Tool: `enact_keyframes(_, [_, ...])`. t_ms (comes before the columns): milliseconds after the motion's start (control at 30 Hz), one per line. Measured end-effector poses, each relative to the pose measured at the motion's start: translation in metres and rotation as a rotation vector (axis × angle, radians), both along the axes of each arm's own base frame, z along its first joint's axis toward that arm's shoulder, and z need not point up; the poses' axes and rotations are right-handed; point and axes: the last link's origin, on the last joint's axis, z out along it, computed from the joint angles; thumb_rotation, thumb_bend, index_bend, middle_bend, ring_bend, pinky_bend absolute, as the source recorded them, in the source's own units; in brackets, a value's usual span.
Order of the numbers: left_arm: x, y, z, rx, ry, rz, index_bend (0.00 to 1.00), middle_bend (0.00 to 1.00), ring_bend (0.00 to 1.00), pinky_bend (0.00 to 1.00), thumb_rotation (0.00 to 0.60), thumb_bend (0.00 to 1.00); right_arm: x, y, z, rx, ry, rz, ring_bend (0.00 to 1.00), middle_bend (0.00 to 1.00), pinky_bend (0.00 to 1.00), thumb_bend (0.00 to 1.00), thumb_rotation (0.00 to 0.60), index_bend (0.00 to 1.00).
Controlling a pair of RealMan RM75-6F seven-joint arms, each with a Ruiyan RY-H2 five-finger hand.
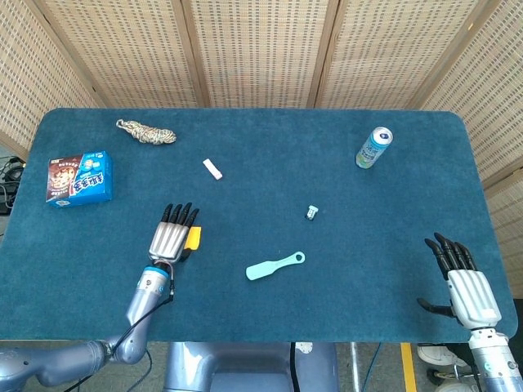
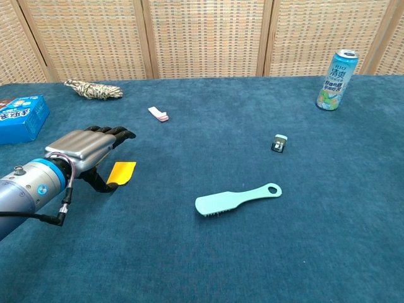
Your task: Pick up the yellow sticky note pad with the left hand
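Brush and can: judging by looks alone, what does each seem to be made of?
The brush looks like moulded plastic: one even mint colour, smooth, with a hanging hole in the handle. The can seems thin metal: silvery rim on top, glossy printed wrap on the sides.

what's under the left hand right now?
The left hand overlaps the yellow sticky note pad; the pad's right part shows, with only blue table cloth around. The pad's left edge is covered, so contact can't be judged.
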Motion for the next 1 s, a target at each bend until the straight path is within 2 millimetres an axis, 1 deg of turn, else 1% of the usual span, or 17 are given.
enact_keyframes(33, [0.0, 0.002, 0.0, 0.007, 0.007, -0.005, 0.0, 0.0, 0.0, 0.0, 0.6, 0.37, 0.0, 0.0, 0.0, 0.001, 0.0, -0.001, 0.0, 0.0, 0.0, 0.0, 0.6, 0.0])
enact_keyframes(100, [0.0, 0.004, 0.0, 0.026, 0.018, -0.017, 0.0, 0.0, 0.0, 0.0, 0.6, 0.4, 0.0, 0.0, 0.0, 0.001, 0.002, -0.001, 0.0, 0.0, 0.0, 0.0, 0.6, 0.0])
enact_keyframes(300, [0.01, 0.011, 0.002, 0.076, 0.006, -0.07, 0.0, 0.0, 0.0, 0.0, 0.6, 0.47, 0.0, 0.0, -0.001, 0.003, 0.002, -0.003, 0.0, 0.0, 0.0, 0.0, 0.6, 0.0])
enact_keyframes(400, [0.015, 0.01, 0.003, 0.074, -0.029, -0.073, 0.0, 0.0, 0.0, 0.0, 0.6, 0.47, 0.0, 0.0, -0.001, 0.003, 0.003, -0.001, 0.0, 0.0, 0.0, 0.0, 0.6, 0.0])
enact_keyframes(567, [0.025, 0.003, 0.01, 0.056, -0.088, -0.101, 0.0, 0.0, 0.0, 0.0, 0.6, 0.47, 0.001, 0.001, -0.001, 0.004, 0.004, 0.002, 0.0, 0.0, 0.0, 0.0, 0.6, 0.0])
enact_keyframes(700, [0.027, -0.004, 0.015, 0.032, -0.119, -0.106, 0.0, 0.0, 0.0, 0.0, 0.6, 0.45, 0.001, 0.001, -0.001, 0.005, 0.006, 0.003, 0.0, 0.0, 0.0, 0.0, 0.6, 0.0])
enact_keyframes(833, [0.024, -0.01, 0.019, 0.011, -0.116, -0.107, 0.0, 0.0, 0.0, 0.0, 0.6, 0.32, 0.001, 0.001, -0.002, 0.006, 0.008, 0.003, 0.0, 0.0, 0.0, 0.0, 0.6, 0.0])
enact_keyframes(1000, [0.021, -0.013, 0.023, 0.011, -0.117, -0.102, 0.0, 0.0, 0.0, 0.0, 0.6, 0.31, 0.001, 0.001, -0.002, 0.005, 0.01, 0.003, 0.0, 0.0, 0.0, 0.0, 0.6, 0.0])
